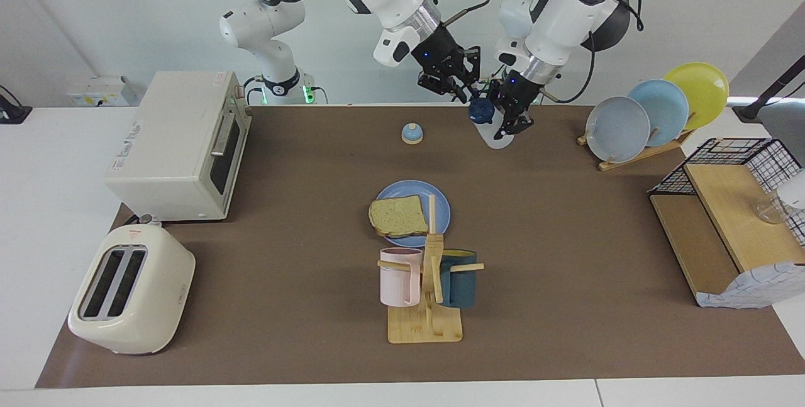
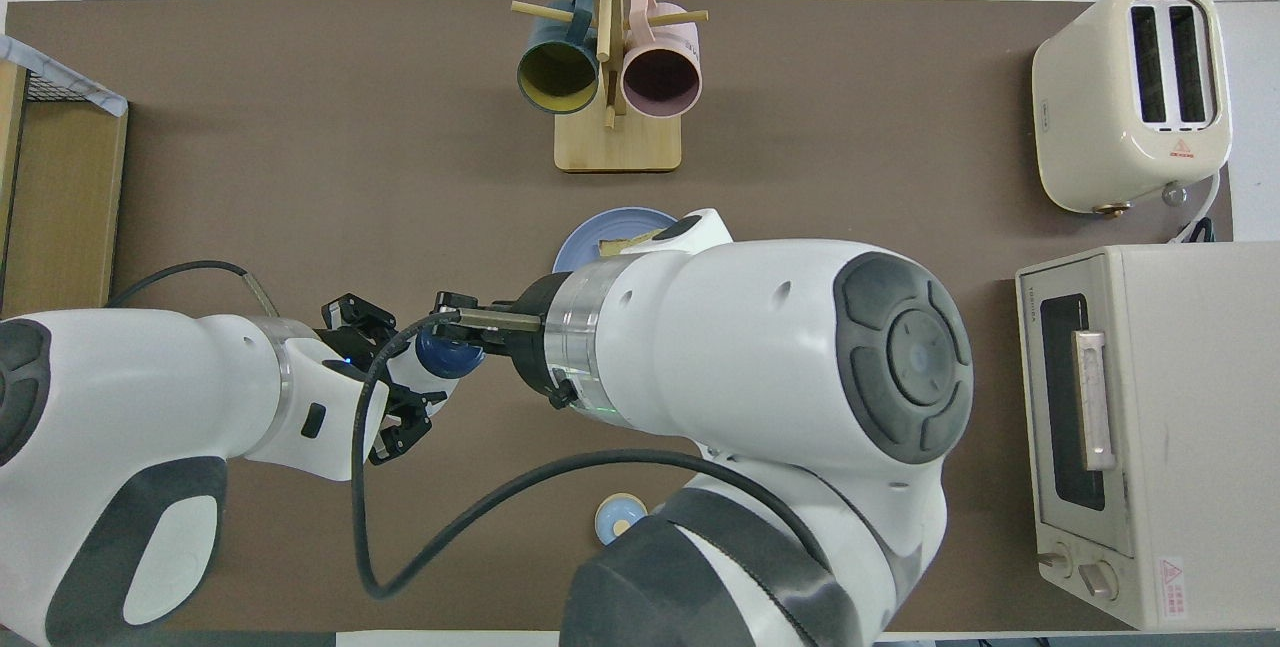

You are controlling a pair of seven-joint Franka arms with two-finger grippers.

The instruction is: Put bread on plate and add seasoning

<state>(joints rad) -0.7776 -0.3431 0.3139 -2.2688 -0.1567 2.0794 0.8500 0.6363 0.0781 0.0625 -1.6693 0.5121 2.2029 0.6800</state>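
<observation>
The bread [image 1: 398, 216] lies on the blue plate [image 1: 441, 204] in the middle of the table. In the overhead view the right arm covers most of the plate [image 2: 588, 237]. My left gripper [image 1: 513, 120] is shut on the seasoning [image 1: 495, 135], a white bottle held tilted well above the table near the robots' edge. Its navy cap [image 2: 447, 355] points toward the right arm. My right gripper [image 1: 470, 87] hangs right at that cap, coming in from above; in the overhead view the right gripper [image 2: 455, 319] overlaps it.
A small blue-topped bell [image 1: 412, 134] sits near the robots' edge. A toaster oven [image 1: 182, 143] and a toaster [image 1: 129, 290] stand at the right arm's end. A mug rack [image 1: 427, 294] stands just past the plate. A plate rack [image 1: 654, 111] and a wire-and-wood shelf [image 1: 729, 218] occupy the left arm's end.
</observation>
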